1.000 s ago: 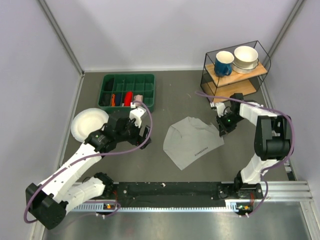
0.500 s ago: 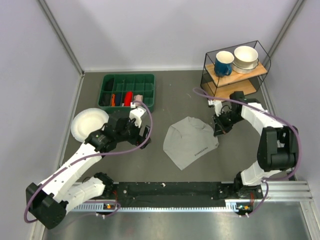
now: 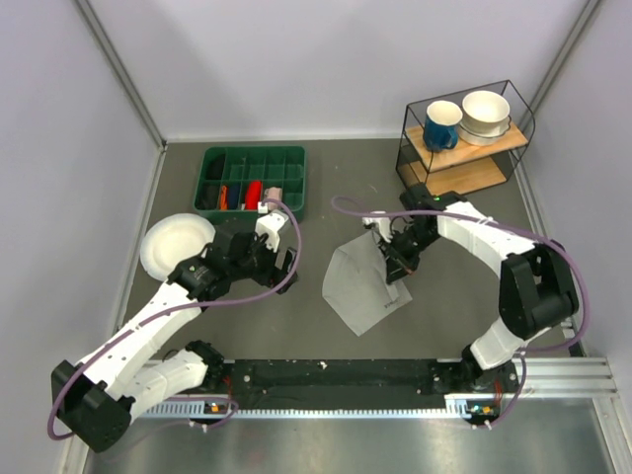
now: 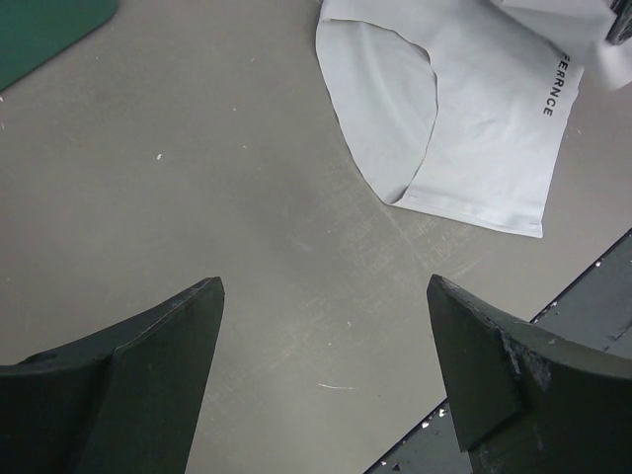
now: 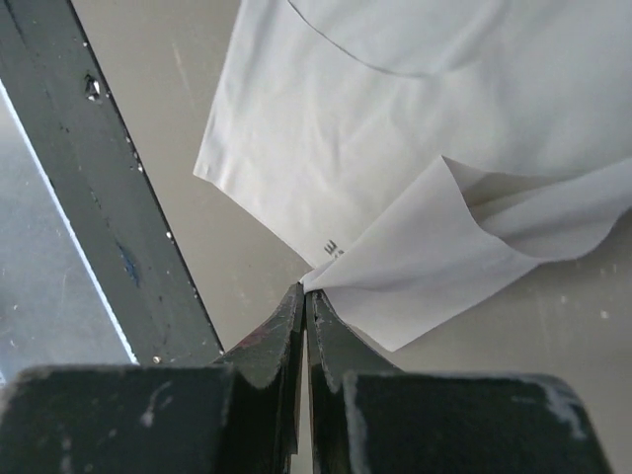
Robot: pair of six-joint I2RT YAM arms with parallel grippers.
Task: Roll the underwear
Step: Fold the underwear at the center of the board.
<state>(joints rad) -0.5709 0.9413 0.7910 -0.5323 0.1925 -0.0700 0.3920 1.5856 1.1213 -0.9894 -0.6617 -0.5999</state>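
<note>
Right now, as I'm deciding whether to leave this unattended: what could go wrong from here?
The right end effector pinches only a thin corner of the underwear, so the fabric could slip out. The left end effector hangs open off the cloth, so nothing pins it down. The whole garment may drag instead of folding.

The underwear (image 3: pixel 363 286) is soft, matt, light grey cloth, smooth apart from a few gentle creases, and it lies on a table (image 3: pixel 326 197) of dull grey sheet with fine scratches and specks. Beyond the underwear to the left, the green tray (image 3: pixel 252 151) looks like moulded plastic with a faint sheen. Beyond it to the right, a thin black wire rack (image 3: pixel 472 150) has pale bare-wood shelves and a glossy blue mug (image 3: pixel 441 124).
</note>
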